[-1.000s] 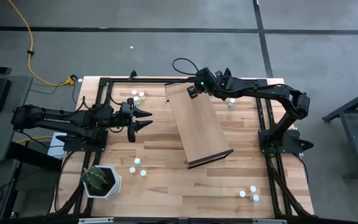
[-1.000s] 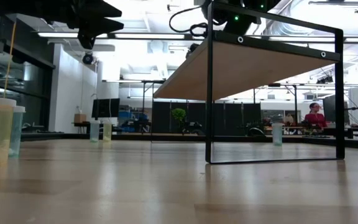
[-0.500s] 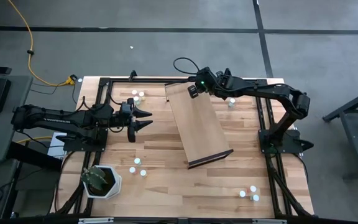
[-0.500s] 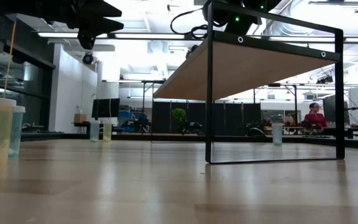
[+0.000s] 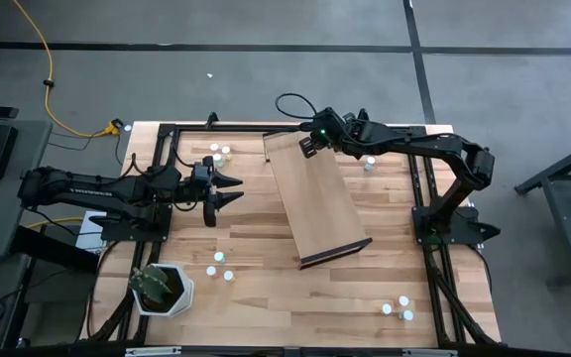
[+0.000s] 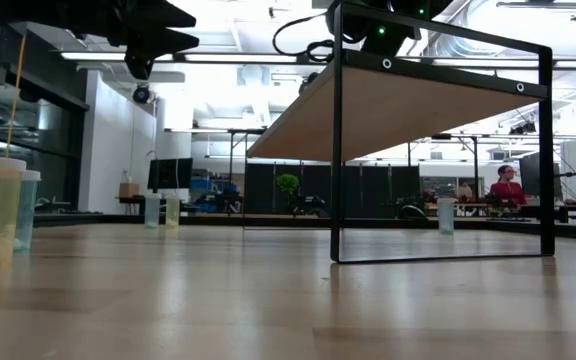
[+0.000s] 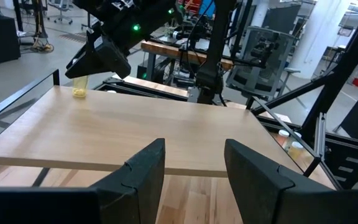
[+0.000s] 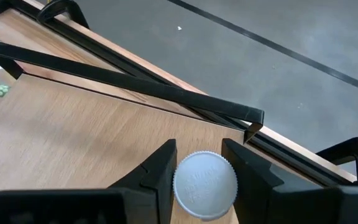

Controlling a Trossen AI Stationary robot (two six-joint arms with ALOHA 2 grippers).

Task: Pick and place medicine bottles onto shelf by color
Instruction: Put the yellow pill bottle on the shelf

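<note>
The shelf [image 5: 315, 198] is a long light-wood board on a dark frame, standing aslant across the table's middle. My right gripper [image 5: 305, 147] is over its far end, shut on a yellow medicine bottle [image 7: 79, 90] with a white cap. My left gripper [image 5: 234, 190] hangs open above the table to the left of the shelf, with nothing between its fingers [image 7: 148, 168]. More bottles stand on the tabletop: far left [image 5: 221, 154], near left [image 5: 218, 264], near right [image 5: 400, 307] and just right of the shelf [image 5: 368, 164]. My right gripper has the bottle's white cap [image 8: 182, 180] between its two fingers, one on each side of the cap's rim. The fingers slant down from the table's right side. The bottle stands upright with its foot on the far end of the shelf board [image 7: 73, 115].
A white pot with a plant [image 5: 162, 288] stands at the near left corner. Dark frame rails [image 5: 167, 139] run along the table's edges. In the low view the shelf's dark frame [image 6: 438, 150] stands upright on the tabletop, and a person [image 6: 506, 185] sits far off.
</note>
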